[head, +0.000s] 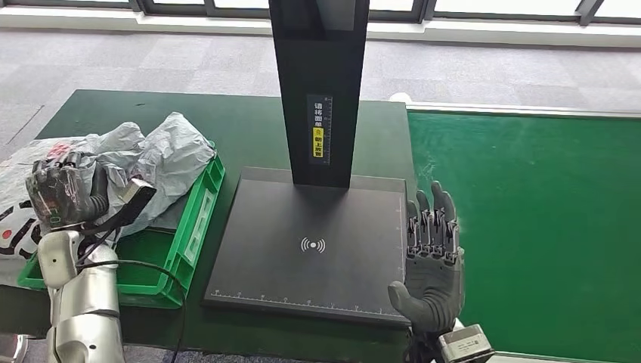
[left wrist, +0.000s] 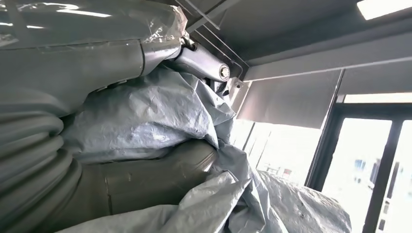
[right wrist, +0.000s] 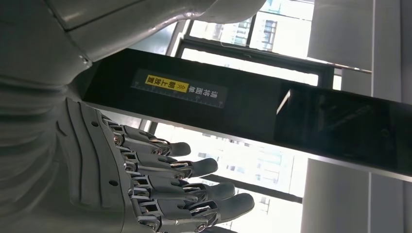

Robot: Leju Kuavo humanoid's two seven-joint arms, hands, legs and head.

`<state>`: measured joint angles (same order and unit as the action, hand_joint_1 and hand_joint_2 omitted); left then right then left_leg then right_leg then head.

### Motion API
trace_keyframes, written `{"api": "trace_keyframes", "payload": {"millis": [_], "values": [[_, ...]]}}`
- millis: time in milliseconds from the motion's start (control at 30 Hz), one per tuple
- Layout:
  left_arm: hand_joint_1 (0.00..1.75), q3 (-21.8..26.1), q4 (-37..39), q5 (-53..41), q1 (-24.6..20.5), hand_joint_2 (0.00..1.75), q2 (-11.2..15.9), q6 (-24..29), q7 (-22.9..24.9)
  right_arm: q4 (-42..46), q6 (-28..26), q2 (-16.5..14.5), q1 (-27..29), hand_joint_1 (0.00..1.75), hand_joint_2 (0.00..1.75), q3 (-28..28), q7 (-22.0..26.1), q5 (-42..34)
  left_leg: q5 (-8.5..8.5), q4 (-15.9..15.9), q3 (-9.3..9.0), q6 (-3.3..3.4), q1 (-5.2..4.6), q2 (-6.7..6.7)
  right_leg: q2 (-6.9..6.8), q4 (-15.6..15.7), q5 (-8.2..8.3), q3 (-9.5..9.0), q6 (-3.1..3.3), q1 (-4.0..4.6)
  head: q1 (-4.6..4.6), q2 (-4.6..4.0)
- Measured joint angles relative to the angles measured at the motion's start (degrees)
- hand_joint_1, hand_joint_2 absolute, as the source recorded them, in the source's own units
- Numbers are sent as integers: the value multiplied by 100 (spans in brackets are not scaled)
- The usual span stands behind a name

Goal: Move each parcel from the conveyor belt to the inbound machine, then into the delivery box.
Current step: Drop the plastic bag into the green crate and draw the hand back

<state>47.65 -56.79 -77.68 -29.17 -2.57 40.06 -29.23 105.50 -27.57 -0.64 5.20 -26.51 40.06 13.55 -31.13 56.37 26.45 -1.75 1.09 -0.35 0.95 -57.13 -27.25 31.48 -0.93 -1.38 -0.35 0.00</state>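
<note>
Silver segmented casing wrapped the left arm [head: 82,302], with a black cable looping off beside it. The left hand [head: 64,189] looked dark and glossy. The right hand [head: 432,261] showed a grey ribbed back, a thick grey thumb, and dark fingers [right wrist: 194,167] with bright metal links and small screws.

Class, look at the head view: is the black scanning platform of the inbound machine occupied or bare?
Bare. The platform shows its whole surface and printed symbol; the grey parcel sits over the green crate.
</note>
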Motion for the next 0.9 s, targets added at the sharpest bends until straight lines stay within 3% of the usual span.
{"api": "trace_keyframes", "payload": {"millis": [200, 233, 300, 333, 367, 433, 500, 700, 900], "values": [[175, 0, 548, -258, -360, 175, 165, 1, 324, 0, -34, 21, 12, 0, 175, -87, 0, 1, 0, 0, -2, 0, -1, 2, 3, 0, 0, 1, 0, 0, 0, 0], [142, 0, 614, -297, -395, 175, 179, 2, 386, 0, -37, 25, 14, 0, 175, -94, 0, 1, 0, 0, -2, 0, -1, 2, 4, 0, 0, 2, 0, 0, 0, 0], [55, -22, 831, -457, -497, 175, 224, 4, 711, 1, -56, 33, 18, 0, 175, -106, 1, 3, 0, 0, -3, 0, -1, 2, 3, 1, 0, 3, 0, 0, 0, 0], [11, -61, 996, -554, -560, 131, 257, 4, 969, 1, -79, 40, 21, 0, 175, -113, 2, 3, 0, 1, -4, 0, -1, 2, 3, 1, 0, 4, 0, 0, 0, 0], [0, -129, 1163, -621, -612, 87, 290, 5, 1230, 2, -105, 49, 27, 0, 175, -120, 2, 2, 0, 1, -4, 0, -1, 2, 3, 1, 1, 4, 1, 0, 0, 0], [0, -329, 1415, -574, -660, 0, 325, 5, 1534, 4, -143, 71, 53, 0, 175, -134, 2, 3, 0, 1, -4, 0, -1, 3, 4, 0, 1, 4, 1, 0, 0, 0], [0, -515, 1555, -219, -663, 0, 295, 4, 1393, 9, -145, 86, 88, 0, 175, -140, 2, 26, 0, 1, -4, -1, -1, 3, 4, 0, 2, 4, 1, -1, 0, 0], [0, -994, 1715, 2550, -478, 0, -123, -262, -160, 65, -88, 90, 192, 0, 175, -139, 2, 176, -3, 0, 1, 3, -13, 3, 3, 2, 1, -4, 1, -14, 2, 0], [0, -1891, 1182, 4989, -9, 0, -598, -1185, -262, 138, -75, 88, 248, 0, 175, -131, 1, 243, -19, -4, 5, 18, -28, 0, -3, 6, -15, -41, -5, -28, 2, 0]]}}
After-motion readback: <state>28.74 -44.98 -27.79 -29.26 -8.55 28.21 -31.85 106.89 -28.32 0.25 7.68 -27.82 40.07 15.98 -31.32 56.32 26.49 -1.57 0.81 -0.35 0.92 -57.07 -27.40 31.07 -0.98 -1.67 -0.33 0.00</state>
